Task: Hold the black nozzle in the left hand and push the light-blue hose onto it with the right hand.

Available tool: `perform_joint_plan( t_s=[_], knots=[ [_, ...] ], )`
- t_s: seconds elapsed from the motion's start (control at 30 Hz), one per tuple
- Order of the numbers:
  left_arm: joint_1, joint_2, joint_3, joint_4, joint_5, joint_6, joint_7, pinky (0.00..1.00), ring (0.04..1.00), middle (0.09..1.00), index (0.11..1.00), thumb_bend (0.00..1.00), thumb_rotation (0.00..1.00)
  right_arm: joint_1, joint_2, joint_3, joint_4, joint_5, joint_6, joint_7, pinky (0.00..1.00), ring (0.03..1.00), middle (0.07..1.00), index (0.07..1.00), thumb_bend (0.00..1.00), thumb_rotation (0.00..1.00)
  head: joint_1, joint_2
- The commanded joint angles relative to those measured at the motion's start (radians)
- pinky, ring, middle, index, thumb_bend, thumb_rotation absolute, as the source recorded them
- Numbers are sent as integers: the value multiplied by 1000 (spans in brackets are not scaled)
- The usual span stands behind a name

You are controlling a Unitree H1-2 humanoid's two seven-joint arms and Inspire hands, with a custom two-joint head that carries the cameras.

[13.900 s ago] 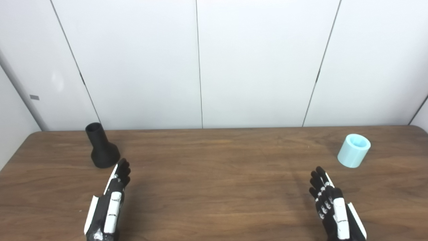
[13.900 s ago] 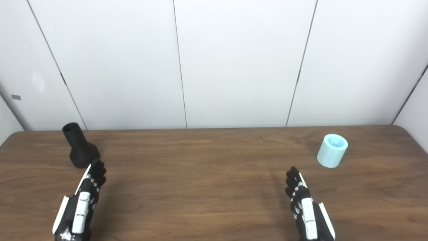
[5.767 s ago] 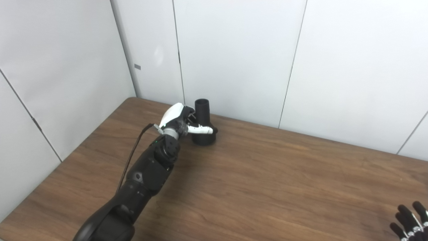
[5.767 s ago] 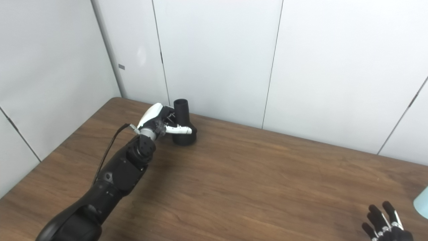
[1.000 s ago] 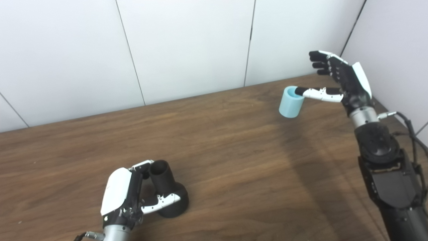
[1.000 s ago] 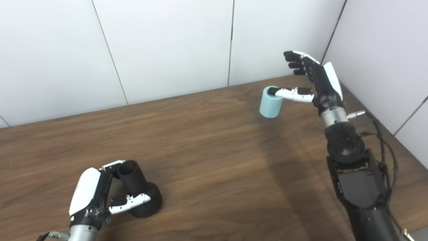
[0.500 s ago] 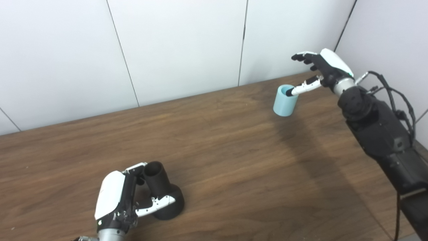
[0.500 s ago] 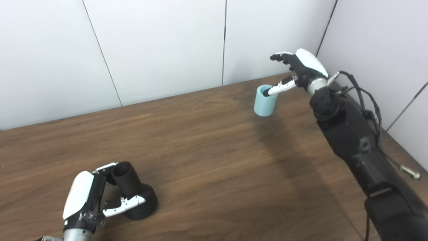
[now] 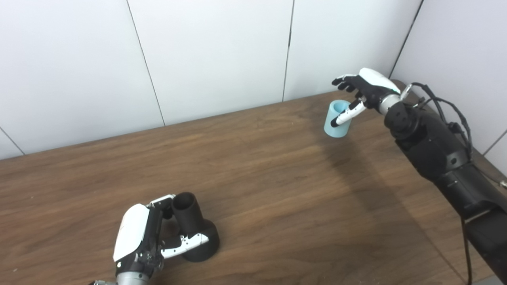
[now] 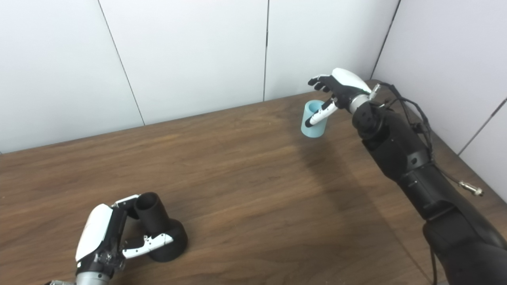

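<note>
The black nozzle (image 9: 194, 231) stood upright on the brown wooden surface (image 9: 261, 186), wide base down and open neck up, near the front-left part of that surface. The left robot hand (image 9: 148, 237) was closed around it: the fingers (image 9: 161, 202) curled behind the narrow neck close to its rim, and the thumb lay across the front of the flared base.

The light-blue hose (image 10: 314, 118), a short open-topped cylinder, stood upright well apart from the black nozzle, far off to its right and farther back, close to the white panelled wall (image 10: 190, 51). The right robot hand (image 10: 336, 89) hovered at the light-blue hose with its fingers spread apart above and behind the rim. Its thumb slanted down across the near side of the cylinder. Whether the thumb actually touched the cylinder could not be told; the hand had not closed on it and held nothing. The right arm (image 10: 400, 158) stretched back from the light-blue hose toward the surface's near right edge.
</note>
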Motion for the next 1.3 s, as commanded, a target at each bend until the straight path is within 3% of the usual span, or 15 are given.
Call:
perform_joint_plan(
  t_s=[0.0, 0.27, 0.43, 0.73, 1.0, 1.27],
  knots=[
    [21, 13, -5, 2, 17, 26, -33, 594, 596, 405, 503, 520, 0, -55, -29, -7, -20, -21, 19, 7, 799, 879, 850, 832, 943, 220, 1, 2],
    [20, 18, -5, 1, 18, 23, -34, 600, 597, 403, 504, 520, 0, -43, -39, 17, -1, -54, 14, 26, 855, 911, 855, 827, 933, 203, 3, 9],
    [20, 18, -5, 0, 19, 24, -34, 617, 605, 406, 505, 520, 0, -39, -39, 18, 10, -66, 13, 20, 805, 848, 807, 806, 916, 158, 7, 14],
    [16, 17, -5, 2, 17, 21, -36, 623, 600, 405, 505, 520, 0, -31, -56, 32, 25, -128, -38, -20, 789, 860, 784, 746, 867, 158, 2, 13],
    [13, 20, -3, 7, 13, 18, -36, 629, 607, 412, 507, 521, 0, -30, -38, 15, 57, -135, -94, -105, 722, 723, 668, 683, 820, 117, 5, 11],
    [11, 23, -5, 3, 18, 21, -42, 613, 595, 405, 505, 520, 0, -41, -20, 13, 48, -137, -96, -112, 749, 695, 624, 652, 802, 81, 3, 13]
  ],
)
